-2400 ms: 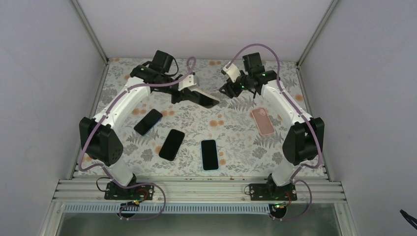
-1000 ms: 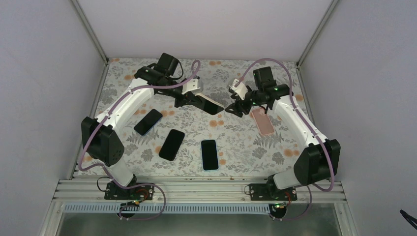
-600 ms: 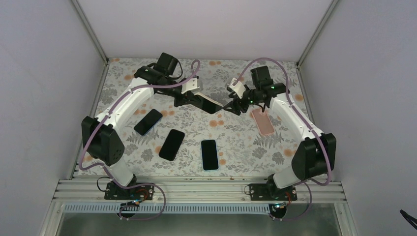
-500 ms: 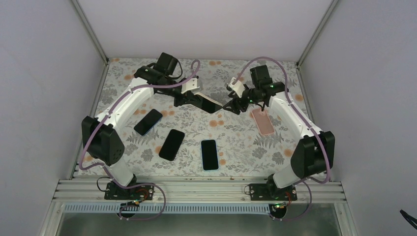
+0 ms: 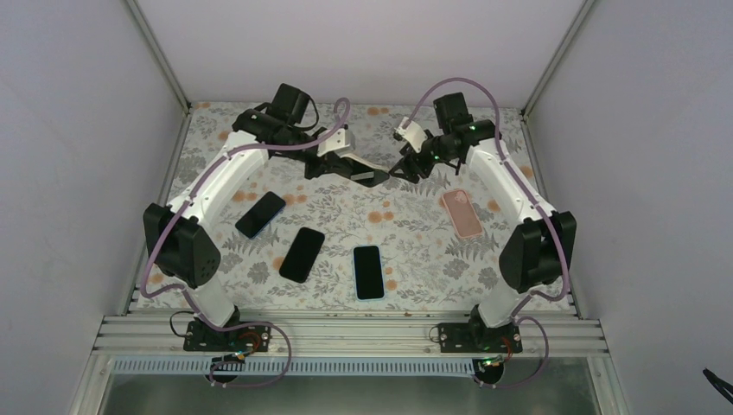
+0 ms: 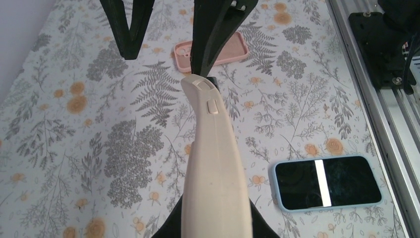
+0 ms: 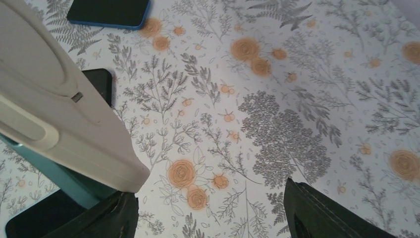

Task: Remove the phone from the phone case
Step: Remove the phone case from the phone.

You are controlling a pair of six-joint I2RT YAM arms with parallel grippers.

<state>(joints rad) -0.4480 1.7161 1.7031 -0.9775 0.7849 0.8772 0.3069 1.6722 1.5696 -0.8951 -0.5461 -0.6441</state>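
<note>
Both arms reach over the far half of the floral-patterned table (image 5: 415,242), and the right gripper (image 5: 403,164) is above and to one side of the empty pink silicone phone case (image 5: 462,213) lying flat on the right side. The left gripper (image 5: 333,166) is pinching one end of the smooth cream-coloured phone case (image 6: 215,163), held clear of the table at the far middle with its free end pointing at the right arm. The phone (image 7: 64,183) is inside that shell: a teal edge and dark screen peek out beneath it in the right wrist view. The right gripper's fingers (image 6: 126,25) are spread wide at that free end, with the shell's corner just beside one finger; contact cannot be told. Down on the near side lie a black phone in a dark blue case (image 5: 261,214), a bare black phone (image 5: 302,254) and a black-screened phone in a light blue case (image 5: 368,271).
</note>
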